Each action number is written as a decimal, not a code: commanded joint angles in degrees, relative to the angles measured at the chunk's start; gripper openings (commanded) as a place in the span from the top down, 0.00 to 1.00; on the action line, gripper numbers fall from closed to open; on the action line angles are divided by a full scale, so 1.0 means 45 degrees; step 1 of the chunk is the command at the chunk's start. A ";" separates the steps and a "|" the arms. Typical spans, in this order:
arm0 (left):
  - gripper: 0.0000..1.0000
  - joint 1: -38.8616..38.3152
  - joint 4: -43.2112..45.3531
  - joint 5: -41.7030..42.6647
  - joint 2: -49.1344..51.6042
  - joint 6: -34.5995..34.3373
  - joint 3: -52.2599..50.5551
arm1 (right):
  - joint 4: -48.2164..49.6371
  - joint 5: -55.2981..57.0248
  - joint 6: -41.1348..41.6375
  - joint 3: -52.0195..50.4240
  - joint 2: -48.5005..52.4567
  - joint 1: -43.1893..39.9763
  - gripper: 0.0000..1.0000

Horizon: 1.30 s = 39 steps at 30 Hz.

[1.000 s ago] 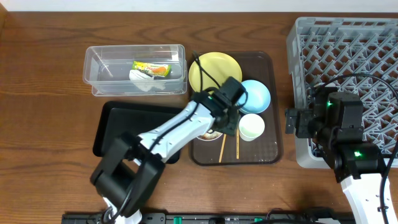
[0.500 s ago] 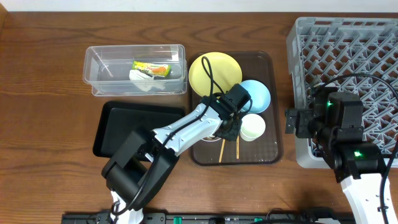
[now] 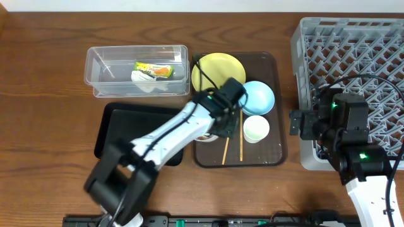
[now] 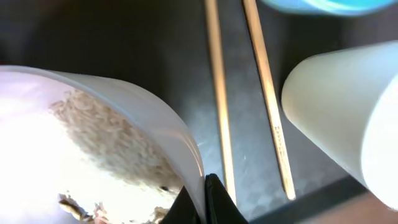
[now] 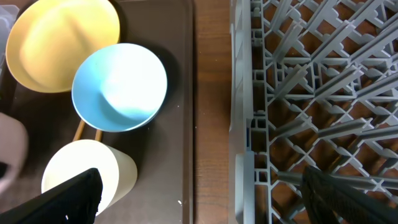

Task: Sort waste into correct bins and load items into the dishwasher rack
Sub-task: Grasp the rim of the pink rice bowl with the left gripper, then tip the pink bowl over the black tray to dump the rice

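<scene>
My left end effector is clamped on the rim of the pinkish-white bowl. The bowl holds whitish-beige rice-like scraps and is at the left of the dark brown serving tray. Just beside it lie the thin wooden chopsticks and the small pale cup. The light blue bowl and yellow round plate share that tray. My right end effector hangs with its fingers wide apart and nothing between them, above the wooden worktop at the left wall of the grey lattice dishwasher rack. The crumpled green-yellow-orange wrapper lies in the clear plastic tub, next to the shallow black tray.
</scene>
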 commanded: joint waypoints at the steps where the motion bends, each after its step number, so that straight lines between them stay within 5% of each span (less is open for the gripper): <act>1: 0.94 0.1049 -0.0364 0.0855 -0.1413 0.0121 0.0185 | -0.0029 -0.0068 0.0073 0.0223 -0.0019 0.0097 0.01; 6: 0.94 0.3283 -0.1219 0.3429 -0.2273 0.0330 0.0180 | -0.0078 -0.0063 0.0073 0.0223 -0.0019 0.0097 0.01; 12: 0.94 0.6251 -0.2069 0.8150 -0.2132 0.2599 -0.0389 | -0.0097 -0.0063 0.0073 0.0223 -0.0019 0.0097 0.01; 21: 0.94 0.9457 -0.2186 1.2794 -0.1486 0.5158 -0.2254 | -0.0097 -0.0068 0.0073 0.0223 -0.0019 0.0097 0.01; 31: 0.94 1.1657 -0.2239 1.7257 0.0520 0.4206 -0.2749 | -0.0117 -0.0068 0.0073 0.0223 -0.0019 0.0097 0.01; 39: 0.94 1.2395 -0.2239 1.7704 0.1341 0.1258 -0.2749 | -0.0117 -0.0068 0.0068 0.0223 -0.0019 0.0097 0.01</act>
